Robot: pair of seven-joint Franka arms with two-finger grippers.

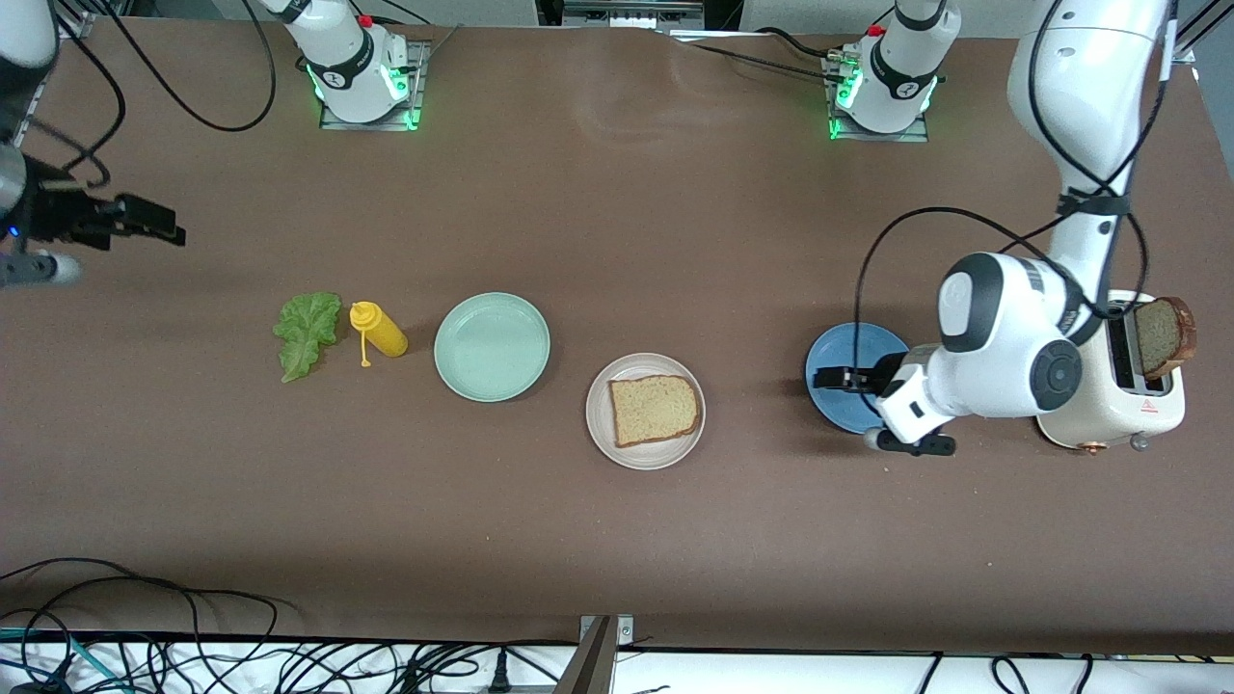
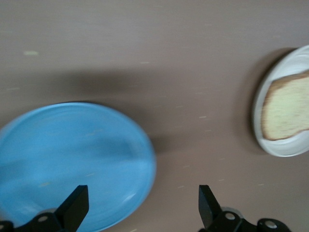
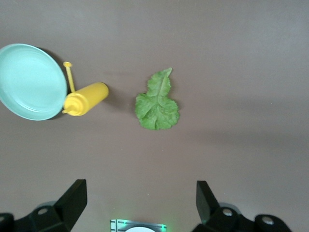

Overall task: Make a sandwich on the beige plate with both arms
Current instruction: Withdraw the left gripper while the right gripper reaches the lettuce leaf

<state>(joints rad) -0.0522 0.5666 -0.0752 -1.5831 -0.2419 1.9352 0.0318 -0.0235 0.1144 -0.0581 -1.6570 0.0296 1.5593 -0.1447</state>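
One bread slice (image 1: 654, 409) lay flat on the beige plate (image 1: 600, 432) near the middle of the table. A second slice (image 1: 1163, 335) stood in the cream toaster (image 1: 1118, 414) at the left arm's end. The lettuce leaf (image 1: 308, 333) lay beside a yellow mustard bottle (image 1: 378, 330), near the mint-green plate (image 1: 492, 346). The left gripper (image 1: 837, 377) hung over the blue plate (image 1: 848, 352) with its jaws spread, holding nothing. The right gripper (image 1: 154, 223) was moving at the right arm's end, jaws likewise apart and empty.
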